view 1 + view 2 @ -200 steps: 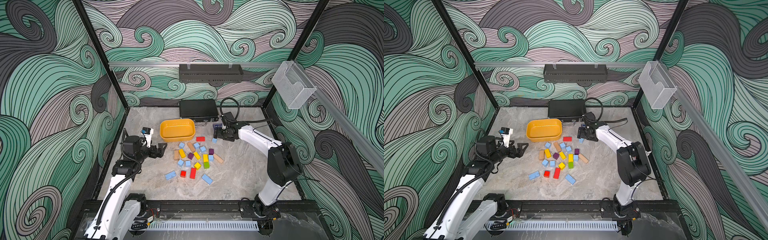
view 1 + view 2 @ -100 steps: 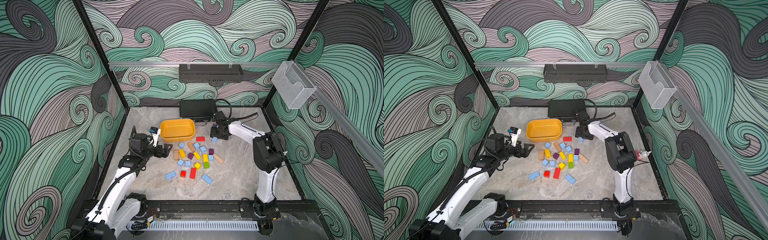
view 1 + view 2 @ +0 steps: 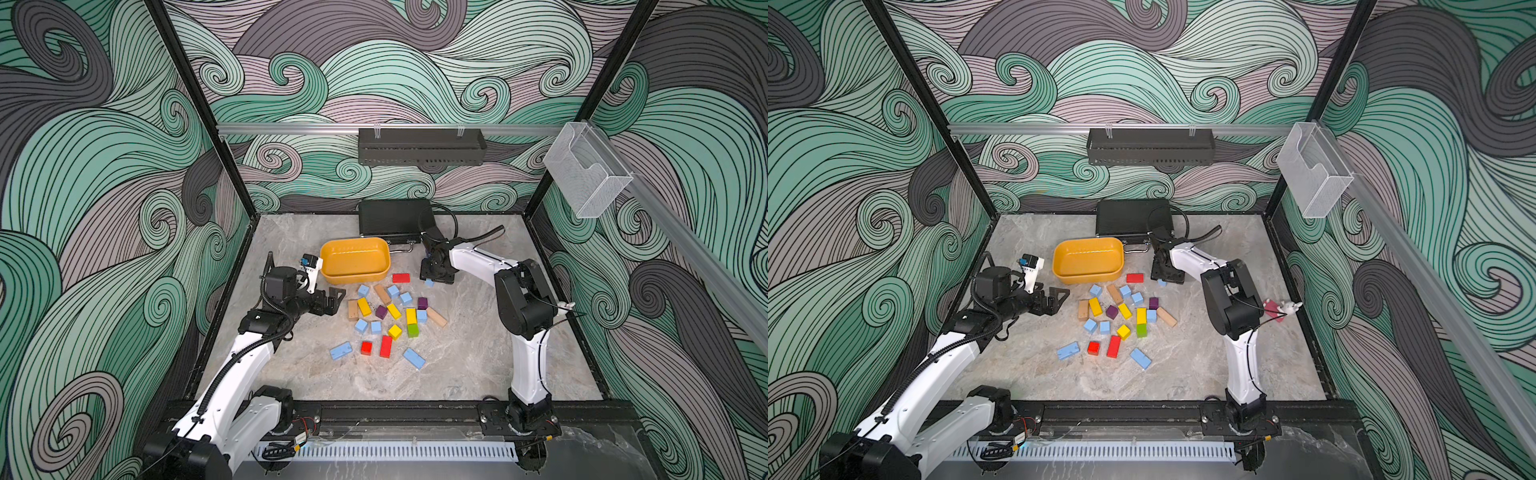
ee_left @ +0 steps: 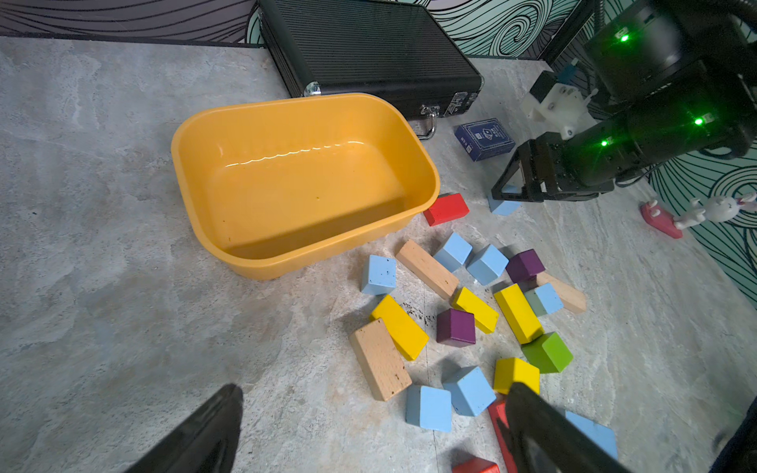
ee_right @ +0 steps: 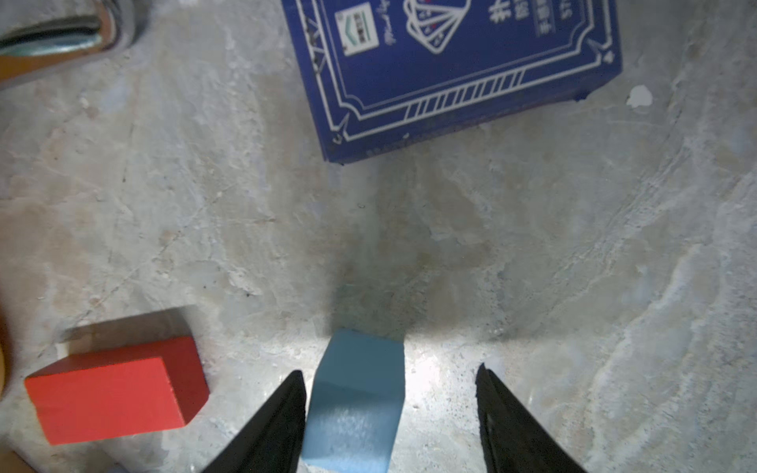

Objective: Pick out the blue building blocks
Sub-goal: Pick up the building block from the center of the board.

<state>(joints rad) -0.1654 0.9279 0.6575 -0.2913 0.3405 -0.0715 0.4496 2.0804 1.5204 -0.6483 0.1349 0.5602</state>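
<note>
Right hand (image 5: 391, 370) sits low over a lone blue cube (image 5: 356, 393) right of the yellow tub (image 3: 332, 274), half-wide astride it (one jaw against it, the other apart). My left hand (image 4: 373, 387) hangs wide open left of the pile where the other blue building blocks (image 3: 376, 327) lie on the bench (image 3: 478, 365).

We are looking at a robot test cell in a lab. A stone-patterned bench (image 3: 457, 374) is boxed in by walls (image 3: 395, 75) printed with swirls, black frame posts (image 3: 195, 108) and an aluminium rail (image 3: 291, 129). A white left arm (image 3: 245, 365) and right arm (image 3: 525, 361) are bolted to a black base bar (image 3: 395, 415).
</note>
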